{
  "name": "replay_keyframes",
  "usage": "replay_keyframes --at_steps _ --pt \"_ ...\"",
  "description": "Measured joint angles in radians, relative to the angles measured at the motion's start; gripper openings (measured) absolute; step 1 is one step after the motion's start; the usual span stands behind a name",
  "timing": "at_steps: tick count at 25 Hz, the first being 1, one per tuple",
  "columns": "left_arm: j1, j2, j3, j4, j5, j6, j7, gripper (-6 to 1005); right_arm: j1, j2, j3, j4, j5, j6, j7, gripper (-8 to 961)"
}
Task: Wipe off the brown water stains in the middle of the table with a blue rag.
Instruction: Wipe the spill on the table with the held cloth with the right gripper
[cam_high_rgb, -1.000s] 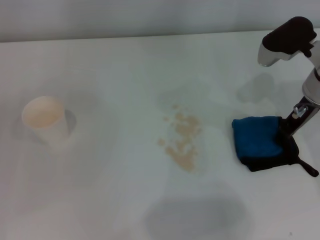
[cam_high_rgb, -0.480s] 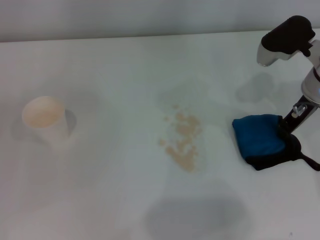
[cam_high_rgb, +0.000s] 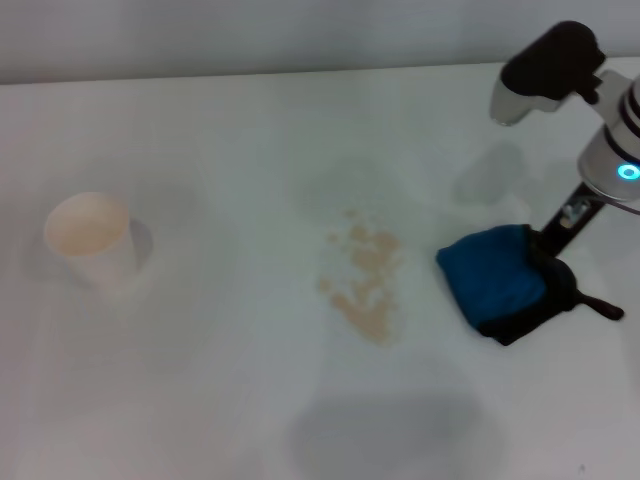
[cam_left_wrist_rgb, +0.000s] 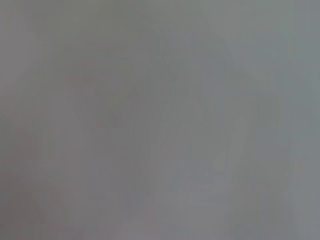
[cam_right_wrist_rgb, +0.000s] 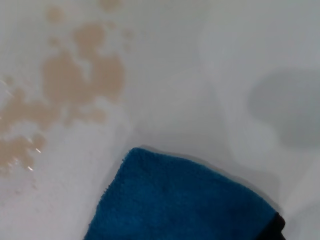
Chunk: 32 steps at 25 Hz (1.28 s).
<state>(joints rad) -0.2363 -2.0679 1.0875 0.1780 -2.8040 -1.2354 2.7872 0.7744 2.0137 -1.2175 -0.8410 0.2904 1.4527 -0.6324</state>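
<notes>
The blue rag (cam_high_rgb: 495, 280) lies on the white table (cam_high_rgb: 220, 380), right of centre, with its black edging and loop tail on its right side. My right gripper (cam_high_rgb: 548, 262) comes down from the right and is shut on the rag's right edge. The brown water stains (cam_high_rgb: 365, 285) are a patch of tan blotches in the middle of the table, a short gap to the left of the rag. The right wrist view shows the rag (cam_right_wrist_rgb: 180, 200) close up and the stains (cam_right_wrist_rgb: 75, 85) just beyond it. My left gripper is out of view.
A white paper cup (cam_high_rgb: 92, 240) with a beige inside stands at the left of the table. The table's back edge meets a grey wall. The left wrist view shows only plain grey.
My right gripper has moved left with the rag, dragging it closer to the stains. The stains and the cup have not moved.
</notes>
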Motion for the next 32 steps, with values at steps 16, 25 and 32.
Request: replay_keyframes --at_steps 16,25,32 --pt "-0.009 -0.001 0.0 0.0 0.005 0.0 0.0 874 0.151 0.009 -0.227 0.101 0.15 -0.101 -0.007 99" --pt "-0.019 -0.004 0.004 -0.006 0.006 0.001 -0.004 874 0.248 0.014 -0.348 0.16 0.226 -0.157 -0.005 97" --pt "-0.025 -0.006 0.005 -0.011 0.006 0.0 -0.005 874 0.293 0.014 -0.538 0.163 0.372 -0.146 -0.044 96"
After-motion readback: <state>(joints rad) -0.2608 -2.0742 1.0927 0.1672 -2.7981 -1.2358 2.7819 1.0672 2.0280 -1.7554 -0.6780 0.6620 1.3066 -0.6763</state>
